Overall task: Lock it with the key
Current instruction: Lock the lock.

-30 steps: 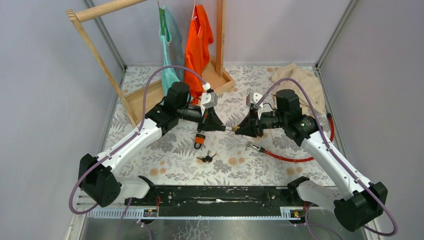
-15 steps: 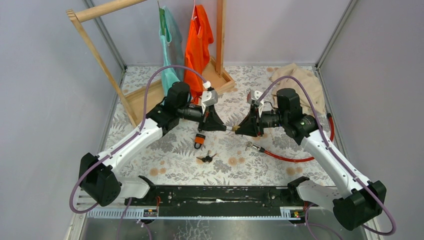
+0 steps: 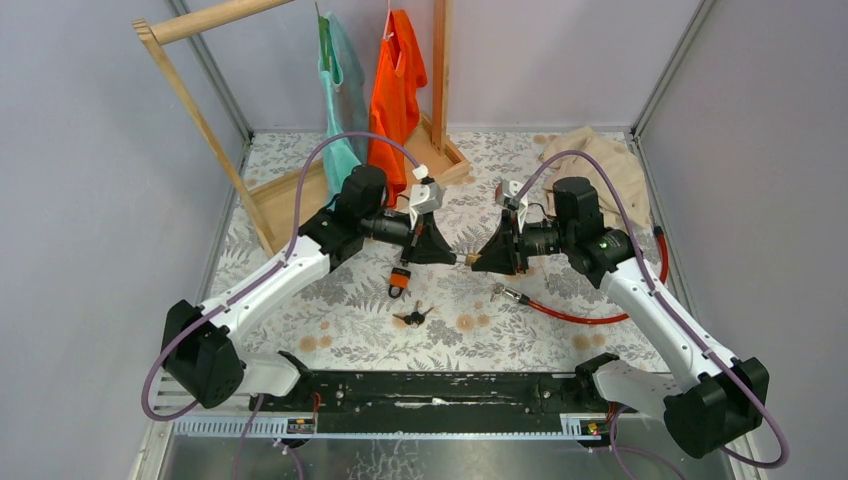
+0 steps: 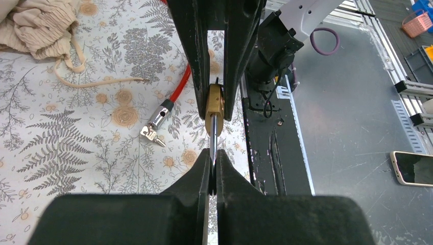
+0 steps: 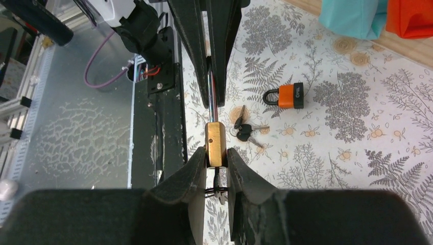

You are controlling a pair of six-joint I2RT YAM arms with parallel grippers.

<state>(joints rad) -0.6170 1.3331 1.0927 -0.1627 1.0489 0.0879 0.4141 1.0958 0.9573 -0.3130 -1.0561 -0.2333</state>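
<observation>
The brass lock body point(image 5: 215, 144) hangs above the table, between the two arms. The right gripper point(image 5: 216, 153) is clamped tight on its flat sides. The left gripper point(image 4: 213, 158) is pinched almost fully closed on the steel shank point(image 4: 213, 133) that runs out of it. Edge-on, we judge this to be the shackle, but we cannot be sure.

We see slip as the main risk. The shank is thin, round and polished, and the black fingertips taper to hard, narrow edges, so any push off the shank's line could roll it out of the grip or jam it in the body. The brass block is smooth too, and a twist between the arms could turn it in the pads.

Both grippers are occupied, while the black-headed keys point(image 5: 245, 130) lie loose on the floral tablecloth point(image 5: 357, 153) beside the orange padlock point(image 5: 290, 95). To fetch a key, one gripper must let go — and the lock could swing or drop.

The red cable point(image 4: 181, 84) ends in a knurled metal tip nearby.
</observation>
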